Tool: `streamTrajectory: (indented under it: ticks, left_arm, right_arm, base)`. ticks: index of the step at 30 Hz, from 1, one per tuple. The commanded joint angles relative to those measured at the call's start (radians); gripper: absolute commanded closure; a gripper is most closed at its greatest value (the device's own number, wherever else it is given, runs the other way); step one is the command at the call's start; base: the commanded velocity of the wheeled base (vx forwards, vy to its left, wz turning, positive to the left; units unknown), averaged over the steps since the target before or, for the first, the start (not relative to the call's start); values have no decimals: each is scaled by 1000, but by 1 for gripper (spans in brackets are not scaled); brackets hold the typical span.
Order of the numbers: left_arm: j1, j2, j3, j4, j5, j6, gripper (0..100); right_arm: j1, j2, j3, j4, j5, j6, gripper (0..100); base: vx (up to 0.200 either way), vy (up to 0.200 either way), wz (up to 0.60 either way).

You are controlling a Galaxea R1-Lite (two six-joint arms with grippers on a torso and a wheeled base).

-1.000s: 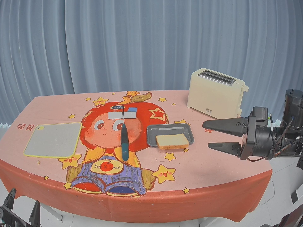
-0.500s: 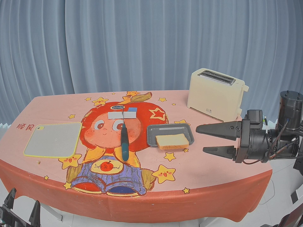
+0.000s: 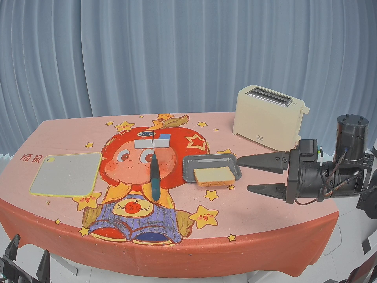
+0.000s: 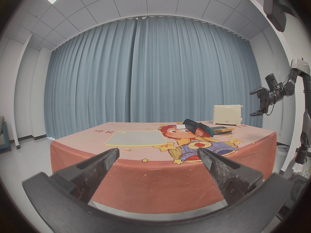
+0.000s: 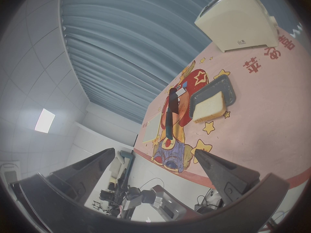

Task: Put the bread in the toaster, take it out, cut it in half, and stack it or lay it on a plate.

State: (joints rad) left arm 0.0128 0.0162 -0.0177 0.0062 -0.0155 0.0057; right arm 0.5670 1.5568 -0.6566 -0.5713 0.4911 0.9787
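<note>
Just ahead of the right gripper (image 3: 243, 174), whose fingers gape wide and hold nothing, the bread (image 3: 214, 176) lies propped over the near rim of the tray (image 3: 212, 162). I'd slip 1 finger under that overhanging edge, pinch softly, then lift toward the toaster (image 3: 269, 116) standing beyond.

Right gripper (image 3: 242, 174) hovers near the bread (image 3: 214, 176), jaws apart.
The slice lies at the near end of a grey tray (image 3: 212, 160); toaster (image 3: 267, 116) behind, knife (image 3: 155, 177) and cutting board (image 3: 66, 173) further left.
</note>
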Motion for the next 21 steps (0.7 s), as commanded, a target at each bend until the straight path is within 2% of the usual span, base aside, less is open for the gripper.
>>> streamTrajectory:
  ticks: [1,4,21]
  left_arm:
    - [0,-16,18,0,0,-1,0]
    - [1,-16,18,0,0,-1,0]
    - [0,-16,18,0,0,0,0]
  right_arm:
    - [-12,60,-24,-7,3,57,0]
    - [-12,94,-41,-9,0,87,0]
    - [-19,169,-43,-10,9,92,0]
  base:
    - [0,0,0]
    - [0,0,0]
    - [0,0,0]
